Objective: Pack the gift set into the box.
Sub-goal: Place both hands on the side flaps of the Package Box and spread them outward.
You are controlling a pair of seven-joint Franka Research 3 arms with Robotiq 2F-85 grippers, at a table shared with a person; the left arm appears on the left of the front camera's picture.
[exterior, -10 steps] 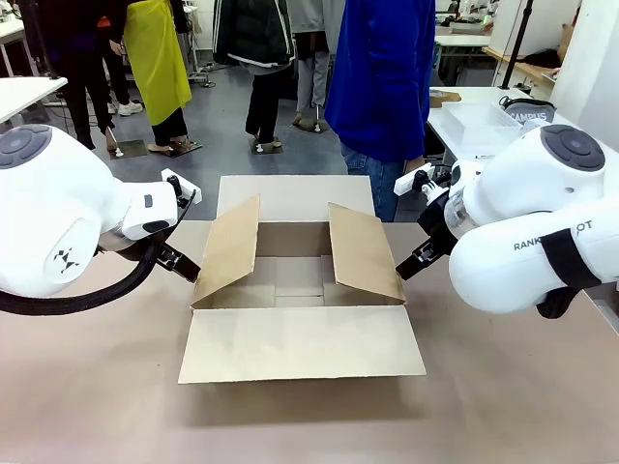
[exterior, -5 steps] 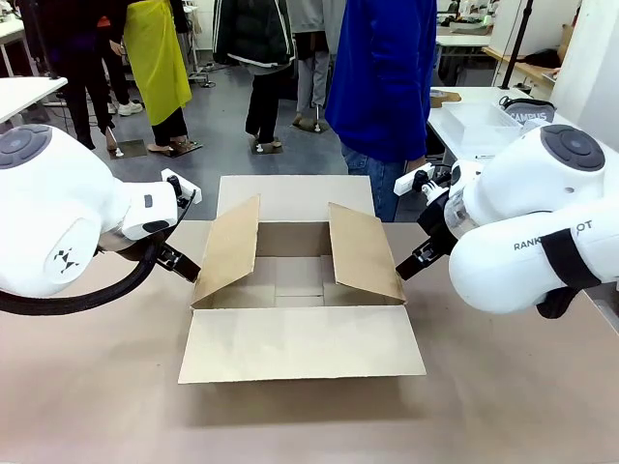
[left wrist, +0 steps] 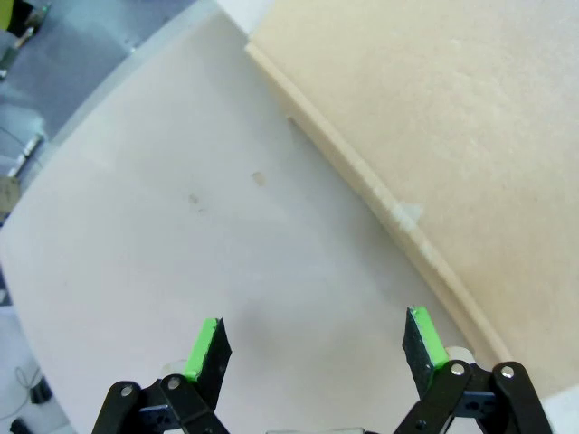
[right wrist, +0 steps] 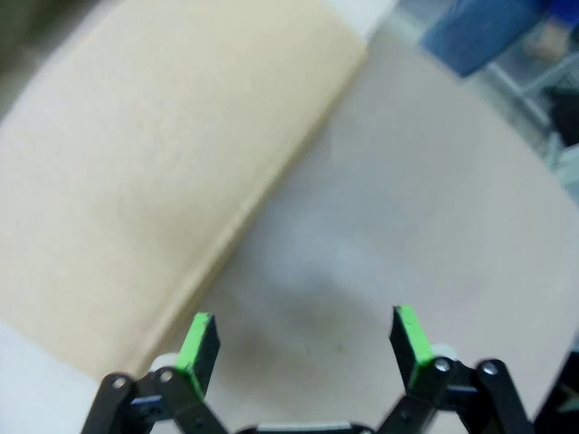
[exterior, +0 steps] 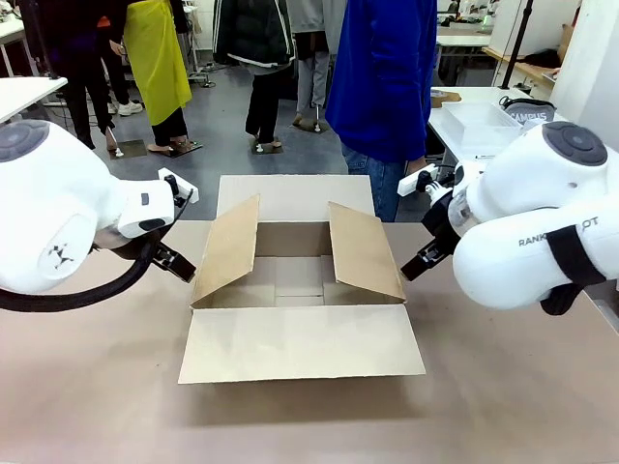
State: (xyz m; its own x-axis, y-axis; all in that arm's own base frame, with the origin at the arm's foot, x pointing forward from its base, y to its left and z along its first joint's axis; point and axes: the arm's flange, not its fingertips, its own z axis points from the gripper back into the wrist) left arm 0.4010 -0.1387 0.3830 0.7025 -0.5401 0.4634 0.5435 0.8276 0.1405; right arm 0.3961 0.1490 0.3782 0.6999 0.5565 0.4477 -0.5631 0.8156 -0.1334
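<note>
As the box [exterior: 300, 343] lies between them, left pincer [left wrist: 315, 325] and right pincer [right wrist: 303, 320] gape.

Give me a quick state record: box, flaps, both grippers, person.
box: large brown corrugated cardboard carton, open, mid-table, visible floor bare
flaps: near flap and far flap lie flat outward; left flap and right flap stand tilted up
left gripper: open, beside left flap, holding nothing
right gripper: open, beside right flap, holding nothing
person: blue jacket, standing at far edge
</note>
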